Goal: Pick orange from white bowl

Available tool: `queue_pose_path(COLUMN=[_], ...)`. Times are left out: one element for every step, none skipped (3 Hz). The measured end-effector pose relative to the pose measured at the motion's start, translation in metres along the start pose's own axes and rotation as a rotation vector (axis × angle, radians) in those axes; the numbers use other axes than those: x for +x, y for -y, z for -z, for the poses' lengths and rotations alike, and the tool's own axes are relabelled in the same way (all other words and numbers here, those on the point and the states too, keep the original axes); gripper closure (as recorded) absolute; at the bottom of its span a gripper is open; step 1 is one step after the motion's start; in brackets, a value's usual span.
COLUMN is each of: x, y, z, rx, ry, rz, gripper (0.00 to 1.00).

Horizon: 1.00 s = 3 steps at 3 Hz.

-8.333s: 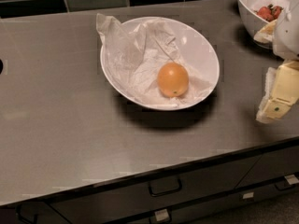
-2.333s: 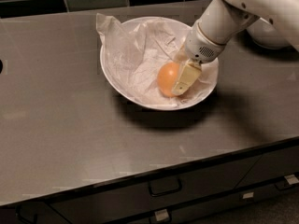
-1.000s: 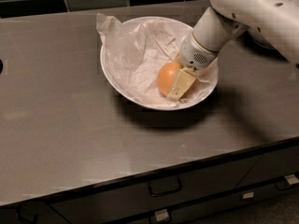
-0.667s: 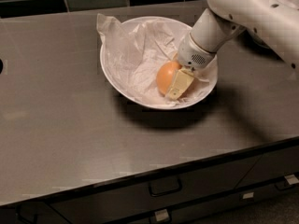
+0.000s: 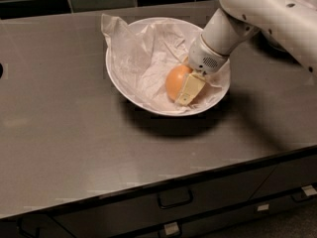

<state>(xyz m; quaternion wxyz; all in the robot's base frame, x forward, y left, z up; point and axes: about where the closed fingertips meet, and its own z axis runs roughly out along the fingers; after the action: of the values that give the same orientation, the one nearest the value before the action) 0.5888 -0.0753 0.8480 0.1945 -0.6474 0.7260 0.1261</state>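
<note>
Now | claw (image 5: 185, 89) against orange (image 5: 173, 81) in white bowl (image 5: 163, 111), grip unclear | crumpled paper (image 5: 141, 53) around | counter (image 5: 59, 133) beneath

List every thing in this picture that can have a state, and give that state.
Wide glossy white bowl: upright on the grey countertop.
Crumpled white paper: lining the bowl, one corner sticking above the rim.
Round orange fruit: resting on the paper inside the bowl.
Robot's gripper: down in the bowl, touching the orange fruit.
Dark drawer below the countertop: closed.

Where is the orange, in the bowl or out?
In: the orange rests on paper inside the white bowl, the tool against it.
</note>
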Motion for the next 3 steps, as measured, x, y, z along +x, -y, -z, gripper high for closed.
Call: queue_pose_path(x=[-0.001,-0.006,-0.014], y=[0.0,-0.001,-0.006], z=[0.002,0.024,0.051], rx=[0.005,0.051,0.111], ry=[0.003,0.017,0.03], rz=[0.001,0.009,0.026], gripper=[0.87,1.0,1.0])
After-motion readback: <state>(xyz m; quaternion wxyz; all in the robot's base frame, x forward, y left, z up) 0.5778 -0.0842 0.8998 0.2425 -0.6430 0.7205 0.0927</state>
